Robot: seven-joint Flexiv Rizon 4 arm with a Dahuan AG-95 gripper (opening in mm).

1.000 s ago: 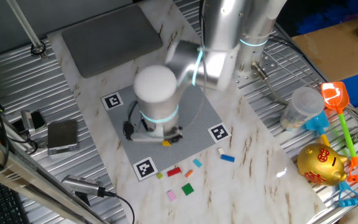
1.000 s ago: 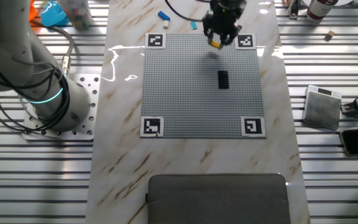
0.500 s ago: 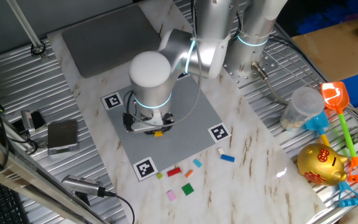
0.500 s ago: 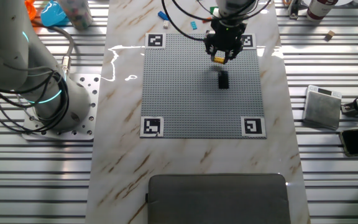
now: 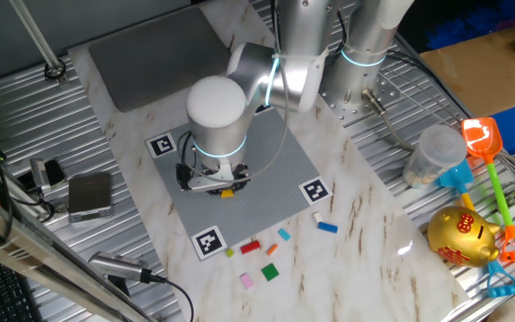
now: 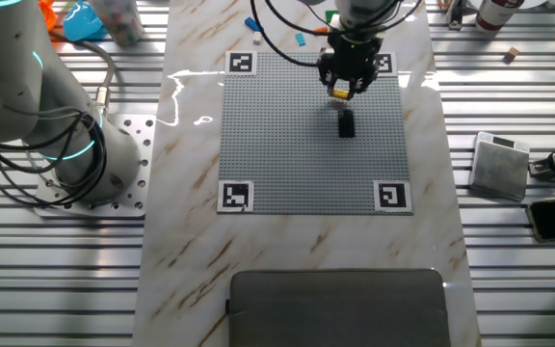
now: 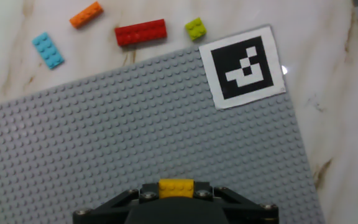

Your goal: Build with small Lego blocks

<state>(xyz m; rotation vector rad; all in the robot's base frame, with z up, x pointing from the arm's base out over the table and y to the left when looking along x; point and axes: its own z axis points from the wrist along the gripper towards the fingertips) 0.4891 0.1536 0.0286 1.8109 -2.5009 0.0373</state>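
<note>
One yellow brick (image 7: 176, 188) carried, placing step
Gripper (image 6: 343, 89) fingers pinch it above grey baseplate (image 6: 287, 145), black brick (image 6: 346, 123) just below in frame; next: align studs, press down

— What does the arm (image 5: 280, 54) look like?
— Silver tubes with rounded white joint caps and glowing cyan rings.
— And the hand (image 7: 176, 198)?
— Black, with small screws; black cables loop beside it.
</note>
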